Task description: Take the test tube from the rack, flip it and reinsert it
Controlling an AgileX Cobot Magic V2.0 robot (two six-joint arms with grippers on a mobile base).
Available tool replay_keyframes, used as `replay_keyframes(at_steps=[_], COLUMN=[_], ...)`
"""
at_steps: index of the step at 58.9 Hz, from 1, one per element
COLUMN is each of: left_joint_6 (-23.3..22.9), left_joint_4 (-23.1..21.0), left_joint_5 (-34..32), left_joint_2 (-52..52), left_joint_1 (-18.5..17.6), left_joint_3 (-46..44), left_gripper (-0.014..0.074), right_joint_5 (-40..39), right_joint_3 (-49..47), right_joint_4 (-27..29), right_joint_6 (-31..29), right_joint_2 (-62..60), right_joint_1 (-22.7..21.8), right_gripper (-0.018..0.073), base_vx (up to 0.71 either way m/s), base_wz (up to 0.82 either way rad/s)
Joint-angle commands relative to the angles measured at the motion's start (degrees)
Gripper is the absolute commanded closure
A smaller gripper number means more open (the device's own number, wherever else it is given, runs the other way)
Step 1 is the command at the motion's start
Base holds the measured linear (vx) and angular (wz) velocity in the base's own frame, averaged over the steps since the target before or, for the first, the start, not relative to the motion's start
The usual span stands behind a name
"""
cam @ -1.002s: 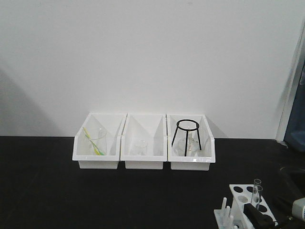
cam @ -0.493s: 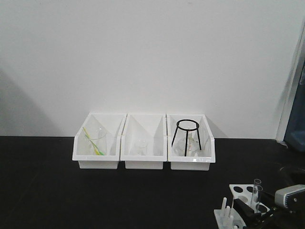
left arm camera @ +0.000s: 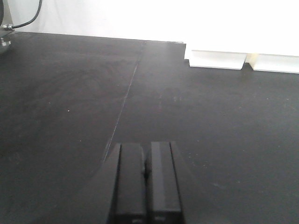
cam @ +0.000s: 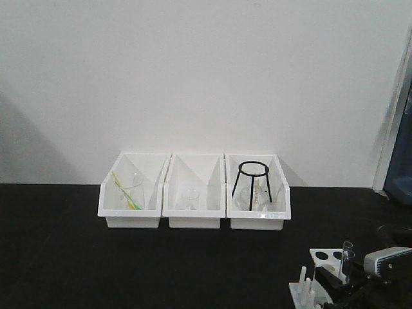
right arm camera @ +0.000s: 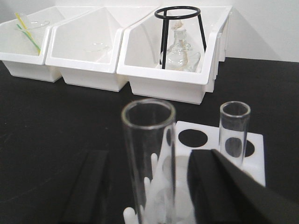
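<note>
The white rack (right arm camera: pixel 206 135) stands on the black table, at the bottom right of the front view (cam: pixel 324 259). Two clear test tubes stand upright in it. The near tube (right arm camera: pixel 149 154) stands between the fingers of my right gripper (right arm camera: pixel 150 161), which is open, with a gap on each side of the glass. The second tube (right arm camera: pixel 234 130) stands behind the right finger (right arm camera: pixel 219 186). The front view shows a tube (cam: pixel 347 254) above the right gripper (cam: pixel 336 286). My left gripper (left arm camera: pixel 145 156) is shut and empty over bare black table, away from the rack.
Three white open-fronted bins (cam: pixel 129 207) (cam: pixel 193 212) (cam: pixel 257 215) line the back wall. The right one holds a black tripod stand (right arm camera: pixel 180 28) over a clear flask (right arm camera: pixel 180 53). The rack's short pegs (cam: pixel 304 283) stand on its left side.
My right arm has come further into the front view from the right, and its white body now shows beside the rack. The open fingers now straddle the near tube. The left gripper shows no change.
</note>
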Motion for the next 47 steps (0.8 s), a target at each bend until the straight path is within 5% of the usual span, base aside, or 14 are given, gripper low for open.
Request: replay_keyframes(at_steps=[1, 19, 33, 47], left_joint_6=[0.0, 0.0, 0.0, 0.0], left_joint_4=[-0.2, -0.2, -0.2, -0.2], left_joint_5=[-5.0, -5.0, -5.0, -5.0], left_joint_2=[-0.7, -0.7, -0.7, -0.7], left_joint_1=[-0.4, -0.4, -0.4, -0.4], left_joint_3=[0.1, 0.1, 0.1, 0.1], left_gripper=[0.0603, 0.0603, 0.0603, 0.0603], right_joint_5=[-4.9, -9.7, -11.5, -5.1], right_joint_3=[-1.4, -1.4, -1.4, -1.4], right_joint_4=[0.6, 0.6, 0.6, 0.6], right_joint_6=[-0.2, -0.2, -0.1, 1.7], right_joint_2=[-1.9, -1.9, -3.9, -12.9], right_joint_1=[0.0, 0.0, 0.0, 0.0], right_gripper=[0.0249, 0.0571, 0.0572, 0.0571], base_vx=[0.00, 0.00, 0.00, 0.00], base_wz=[0.00, 0.00, 0.00, 0.00])
